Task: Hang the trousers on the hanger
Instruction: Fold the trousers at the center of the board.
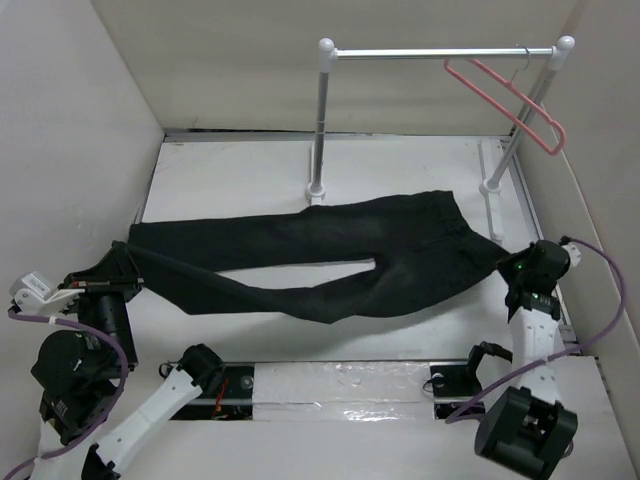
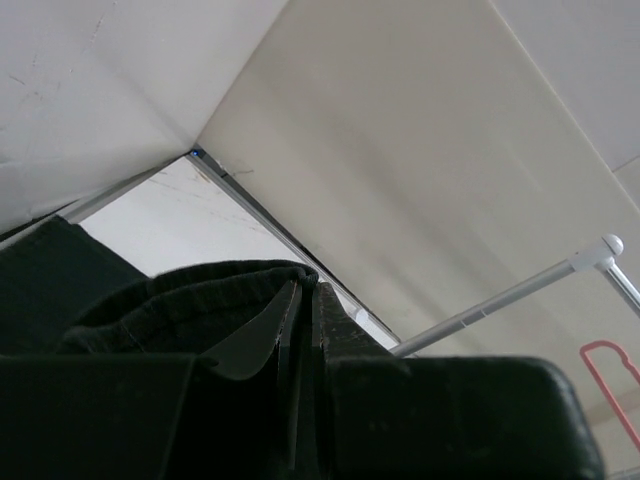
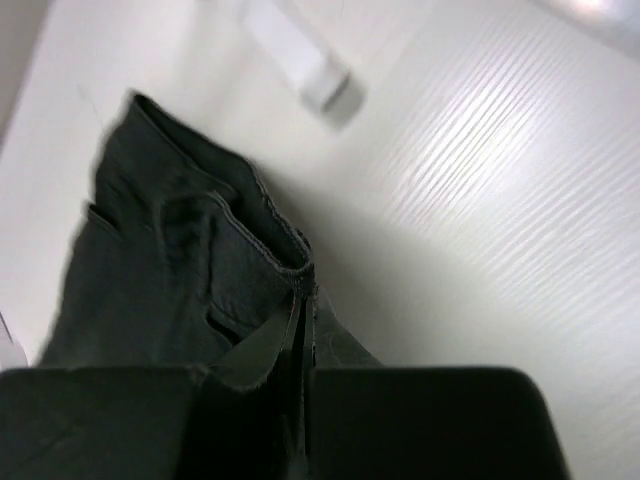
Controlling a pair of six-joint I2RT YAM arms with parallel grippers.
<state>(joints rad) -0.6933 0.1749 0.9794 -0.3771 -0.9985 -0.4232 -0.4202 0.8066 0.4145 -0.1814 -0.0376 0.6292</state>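
The trousers (image 1: pixel 330 265) lie stretched across the middle of the tabletop (image 1: pixel 250 180), running from its left edge to its right edge, with the waist toward the right and the two long legs reaching left. The legs separate near the middle, one lying closer to the far edge and the other curving toward the near edge. The left gripper (image 1: pixel 118 265) sits at the left edge with its jaws clamped on the end of the near leg. In the left wrist view a bunched fold of the dark cloth is pinched between the closed fingers (image 2: pixel 318 300), and the fabric leading away from them looks pulled tight. The right gripper (image 1: pixel 512 268) is at the right edge beside the waist end. Its jaws are pressed together on a hemmed edge of the trousers, which the right wrist view shows rising out of the fingers (image 3: pixel 300 300) and spreading away over the white surface. The hanger (image 1: pixel 508 102) hangs by its hook from the right end of the white rail (image 1: pixel 440 52) near the far right corner, tilted, well apart from the trousers and both grippers.
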